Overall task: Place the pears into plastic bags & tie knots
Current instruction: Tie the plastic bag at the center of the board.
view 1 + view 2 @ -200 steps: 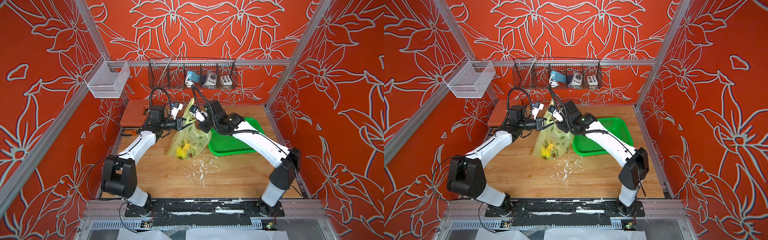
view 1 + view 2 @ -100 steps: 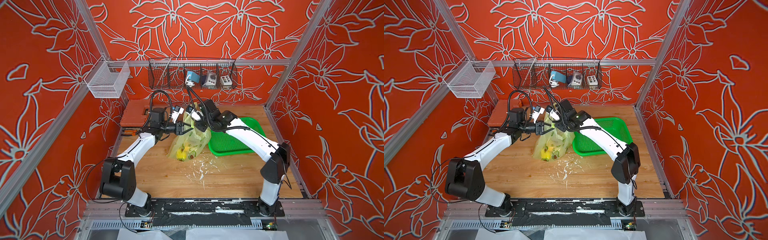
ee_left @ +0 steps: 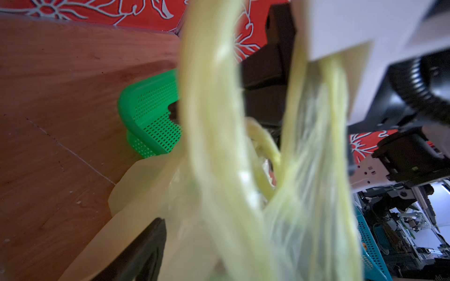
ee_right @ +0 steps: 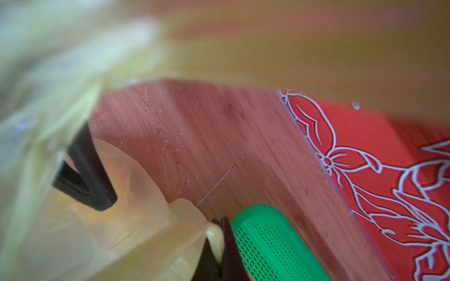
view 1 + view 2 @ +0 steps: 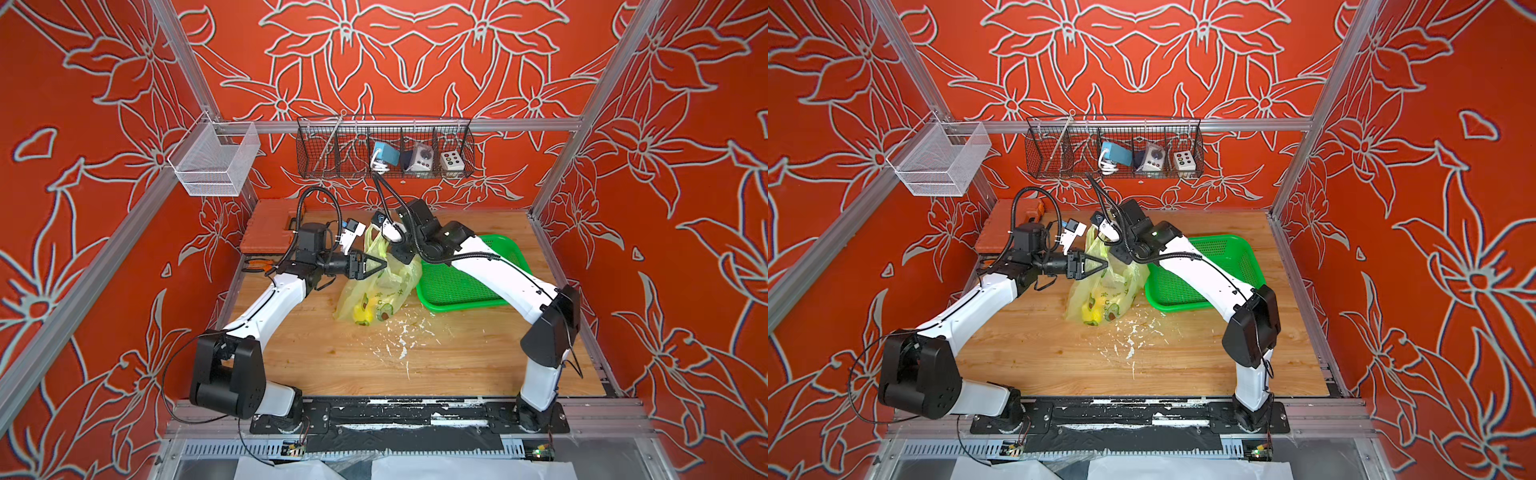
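The pale yellow-green plastic bag (image 5: 388, 286) (image 5: 1115, 282) stands on the wooden table next to the green basket. A yellow pear (image 5: 360, 314) (image 5: 1091, 312) shows through its lower part; a second pear I cannot make out. My right gripper (image 4: 220, 240) (image 5: 402, 258) is shut on a strip of bag handle. My left gripper (image 5: 384, 262) (image 5: 1105, 262) reaches into the bag's upper part from the left and is open. One finger (image 3: 146, 245) shows; bag plastic hides the other. The handles (image 3: 214, 109) hang loose and blurred before it. Whether a knot is formed I cannot tell.
The green perforated basket (image 5: 465, 286) (image 5: 1221, 266) lies right of the bag under my right arm. A brown case (image 5: 270, 226) sits at the back left. A black wire rack (image 5: 384, 147) and a white mesh basket (image 5: 214, 160) hang on the walls. White flecks (image 5: 399, 336) dot the table.
My left gripper has opened and let go of the bag handle. The right arm has shifted a little to the left, still gripping its handle.
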